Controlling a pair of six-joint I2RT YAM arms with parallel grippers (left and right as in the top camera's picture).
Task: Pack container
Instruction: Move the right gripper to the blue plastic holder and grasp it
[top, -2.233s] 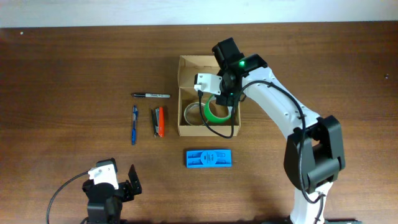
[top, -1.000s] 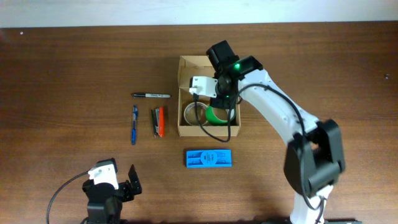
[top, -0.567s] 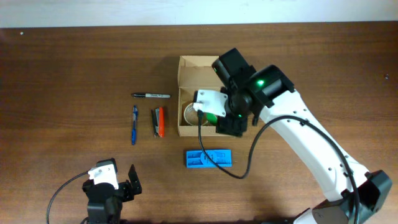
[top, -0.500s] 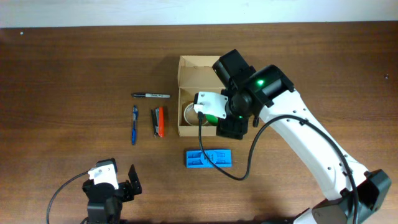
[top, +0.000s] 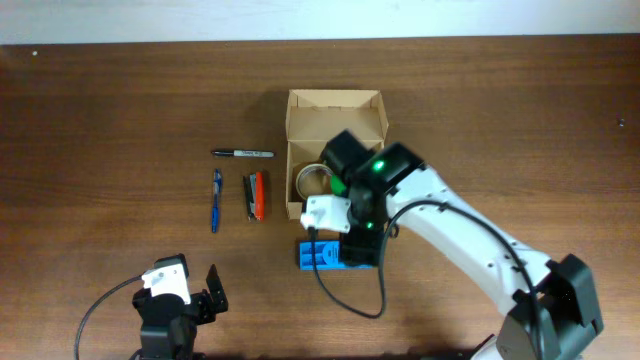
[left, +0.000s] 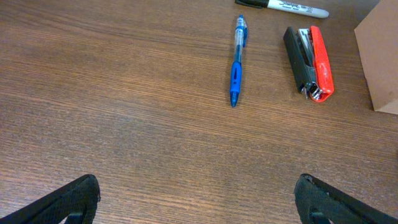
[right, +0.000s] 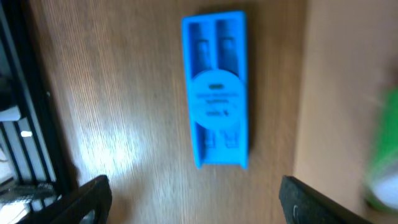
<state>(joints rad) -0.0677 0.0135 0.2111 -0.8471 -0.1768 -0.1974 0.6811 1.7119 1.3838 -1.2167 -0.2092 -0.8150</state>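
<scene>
Hand of right arm (right: 195, 194) hangs spread, empty, above blue case (right: 216, 90) beside container (right: 336, 81).

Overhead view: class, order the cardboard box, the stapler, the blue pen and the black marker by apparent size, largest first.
1. cardboard box
2. stapler, shorter than the next two but much broader
3. blue pen and black marker: alike, too close to rank
</scene>
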